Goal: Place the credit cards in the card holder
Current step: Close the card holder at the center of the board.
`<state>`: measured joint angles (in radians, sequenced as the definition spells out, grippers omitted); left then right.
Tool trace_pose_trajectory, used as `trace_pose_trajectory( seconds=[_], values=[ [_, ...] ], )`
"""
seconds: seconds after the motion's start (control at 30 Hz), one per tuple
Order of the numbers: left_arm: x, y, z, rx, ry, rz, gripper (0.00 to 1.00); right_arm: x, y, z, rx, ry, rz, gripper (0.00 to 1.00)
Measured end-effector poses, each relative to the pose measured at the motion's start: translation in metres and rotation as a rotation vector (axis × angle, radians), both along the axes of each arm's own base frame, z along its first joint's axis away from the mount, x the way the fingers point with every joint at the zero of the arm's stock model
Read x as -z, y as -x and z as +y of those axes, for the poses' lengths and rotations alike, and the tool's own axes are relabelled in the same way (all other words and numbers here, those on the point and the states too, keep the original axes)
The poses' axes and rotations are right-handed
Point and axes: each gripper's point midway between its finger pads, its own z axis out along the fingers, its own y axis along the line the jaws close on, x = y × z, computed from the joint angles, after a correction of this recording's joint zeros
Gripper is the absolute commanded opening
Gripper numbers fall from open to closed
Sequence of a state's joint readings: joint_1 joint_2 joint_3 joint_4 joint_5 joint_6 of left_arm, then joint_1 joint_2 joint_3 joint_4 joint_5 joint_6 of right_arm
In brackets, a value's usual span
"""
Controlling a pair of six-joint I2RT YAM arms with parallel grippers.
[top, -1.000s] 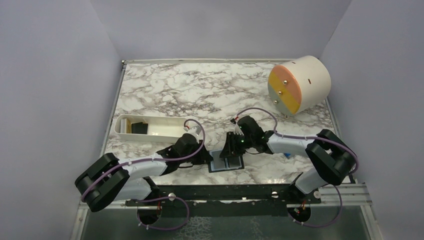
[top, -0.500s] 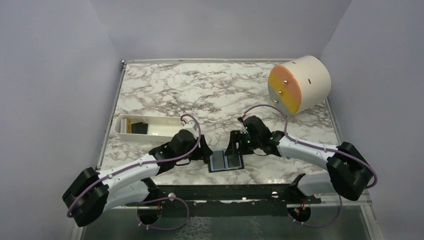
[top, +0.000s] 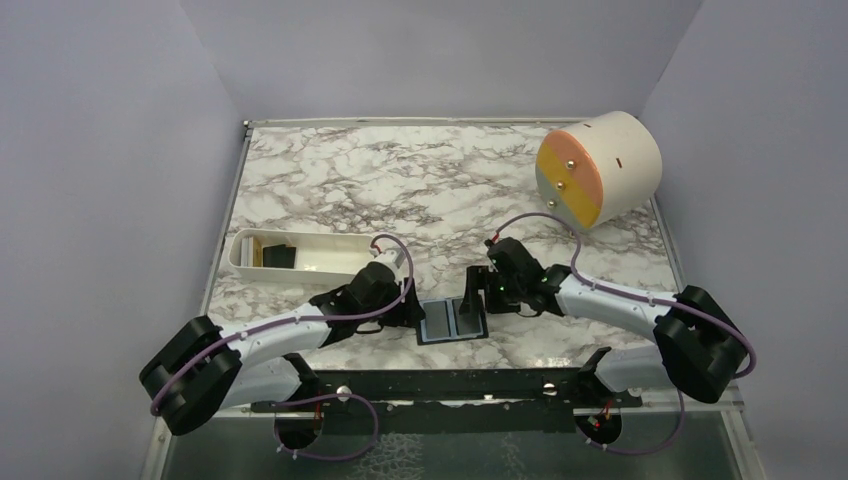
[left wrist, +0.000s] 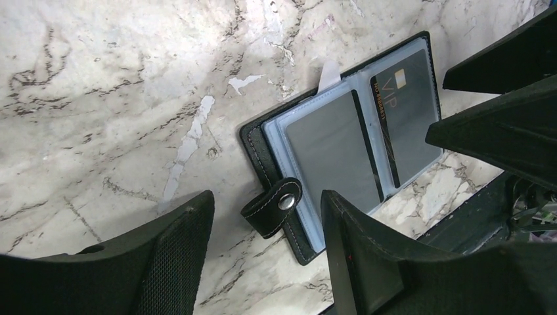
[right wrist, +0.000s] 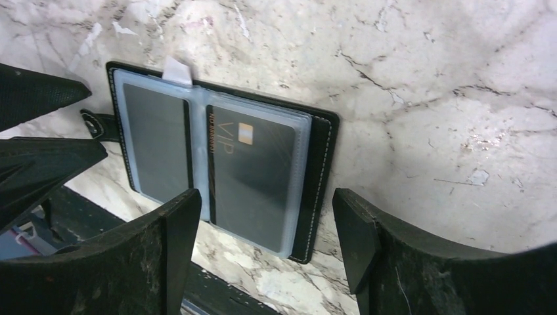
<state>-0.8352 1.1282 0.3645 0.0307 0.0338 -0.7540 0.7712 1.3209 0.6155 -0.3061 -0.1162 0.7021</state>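
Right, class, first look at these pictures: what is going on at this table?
Two robot arms are working over a card holder that lies open on the marble table between them. Its clear sleeves hold a plain dark card and a VIP card. The left gripper and the right gripper hover on either side of it, fingers open, holding nothing. A white tray sits further to the left.

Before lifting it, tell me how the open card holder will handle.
The card holder lies splayed open, so it probably flops at the spine if lifted by one edge. Its clear sleeves look slick; the VIP card might slip out when tilted. Pushed, it likely slides flat.
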Motion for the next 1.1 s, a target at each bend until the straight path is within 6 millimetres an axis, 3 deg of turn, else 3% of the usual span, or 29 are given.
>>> trace_pose_trajectory(
  seconds=[0.2,0.33,0.43,0.67,1.1],
  values=[
    [0.001,-0.003,-0.005,0.019,-0.002,-0.005,0.52,0.006,0.002,-0.003,0.007,0.004,0.0,0.74],
    [0.004,-0.001,-0.002,0.029,-0.022,-0.003,0.36,0.005,0.001,0.003,0.004,-0.035,-0.005,0.73],
    [0.005,0.001,0.0,0.031,-0.032,0.002,0.3,0.004,0.003,0.008,-0.002,-0.068,-0.002,0.72],
    [-0.001,0.002,-0.003,0.025,0.01,-0.006,0.21,0.001,0.008,0.018,-0.019,-0.137,0.017,0.72],
    [0.001,0.006,-0.008,0.01,0.068,0.021,0.17,-0.006,0.019,0.029,-0.058,-0.211,0.067,0.72]
  ],
)
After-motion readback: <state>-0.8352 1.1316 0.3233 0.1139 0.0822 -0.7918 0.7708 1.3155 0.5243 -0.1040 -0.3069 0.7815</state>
